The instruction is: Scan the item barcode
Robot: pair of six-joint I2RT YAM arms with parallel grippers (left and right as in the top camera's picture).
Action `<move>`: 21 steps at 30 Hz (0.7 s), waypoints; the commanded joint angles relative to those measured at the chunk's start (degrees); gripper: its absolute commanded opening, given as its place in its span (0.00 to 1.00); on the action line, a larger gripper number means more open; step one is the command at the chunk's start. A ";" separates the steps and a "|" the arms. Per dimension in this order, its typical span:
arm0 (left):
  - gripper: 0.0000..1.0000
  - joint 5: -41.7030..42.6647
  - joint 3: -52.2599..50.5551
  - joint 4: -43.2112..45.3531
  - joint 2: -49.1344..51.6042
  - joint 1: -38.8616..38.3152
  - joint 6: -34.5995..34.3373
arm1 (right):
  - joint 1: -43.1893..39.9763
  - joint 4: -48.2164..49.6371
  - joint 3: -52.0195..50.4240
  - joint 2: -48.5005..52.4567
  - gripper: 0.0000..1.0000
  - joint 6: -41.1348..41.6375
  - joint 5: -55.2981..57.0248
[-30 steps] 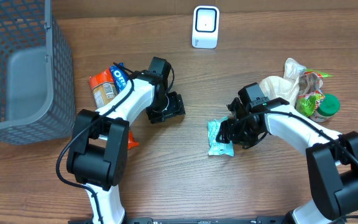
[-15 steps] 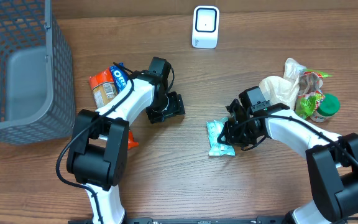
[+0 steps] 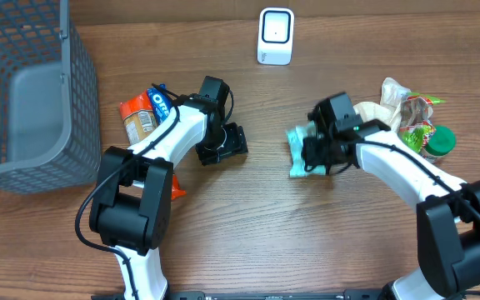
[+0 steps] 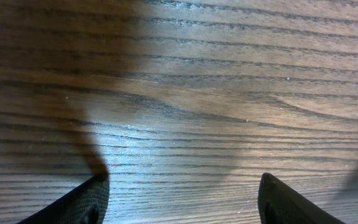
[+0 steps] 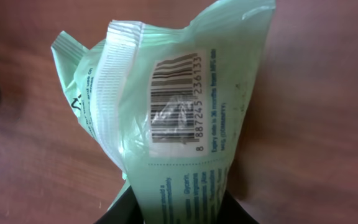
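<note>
A green packet [image 5: 166, 118] is clamped by the right jaws, long axis upright in frame, barcode [image 5: 176, 102] facing the wrist camera; the left jaws are spread apart

Mock shop checkout: scanner [image 3: 275, 36], basket [image 3: 78, 100], packaged groceries [image 3: 140, 118].

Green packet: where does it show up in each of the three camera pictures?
Overhead: packet right of centre, in the right gripper, below the scanner.
Left wrist: just a blurred bit of it at the lower right edge; only bare table under the open left gripper.
Right wrist: packet fills the middle, barcode facing the camera, pinched at the bottom.
Shared landmark: the wood-grain table, seen in all three.
</note>
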 commanded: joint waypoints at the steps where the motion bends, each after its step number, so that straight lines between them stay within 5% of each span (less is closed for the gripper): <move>1: 0.70 -4.20 -1.77 0.57 2.34 0.61 0.48 | 0.28 0.24 4.98 -0.55 0.23 -7.48 7.06; 11: 0.70 -4.20 -1.77 1.03 2.34 0.61 0.48 | 8.28 2.32 7.65 -4.59 0.17 -21.92 22.47; 21: 0.68 -4.22 -1.77 0.92 2.34 0.61 0.50 | 12.55 2.38 7.65 -7.45 0.12 -24.26 21.22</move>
